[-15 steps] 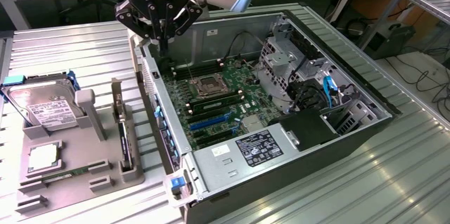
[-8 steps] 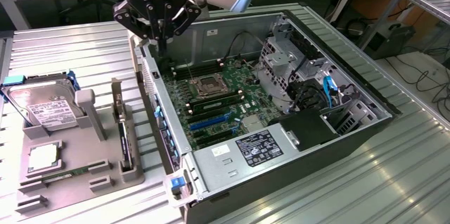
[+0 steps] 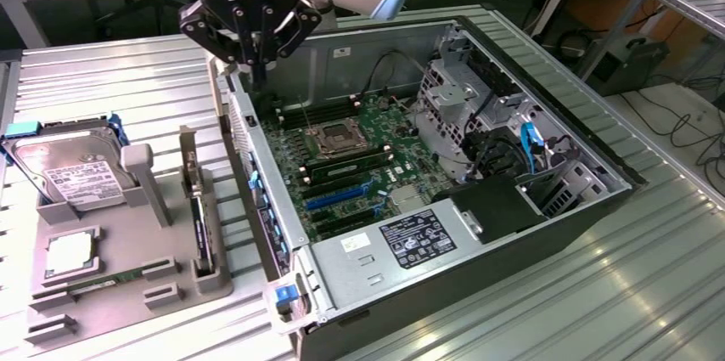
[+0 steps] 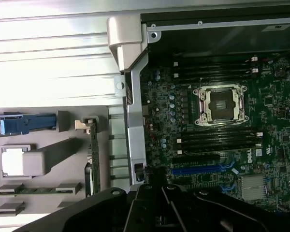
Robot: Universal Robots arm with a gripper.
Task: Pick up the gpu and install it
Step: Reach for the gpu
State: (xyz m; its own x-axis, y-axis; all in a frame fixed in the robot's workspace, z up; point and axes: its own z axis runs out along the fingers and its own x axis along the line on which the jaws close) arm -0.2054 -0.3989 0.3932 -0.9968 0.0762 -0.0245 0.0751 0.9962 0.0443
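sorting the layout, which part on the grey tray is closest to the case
The gpu: thin dark card standing on edge at the tray edge facing the case; hard drive, processor and memory stick sit farther off.

The thin dark gpu (image 3: pixel 202 234) stands upright on edge in the grey holder (image 3: pixel 125 246).

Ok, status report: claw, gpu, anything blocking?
Claw shut, holding nothing, over the open computer case's edge. Gpu standing on edge in the gray holder, beside the case. Nothing lying on the gpu.
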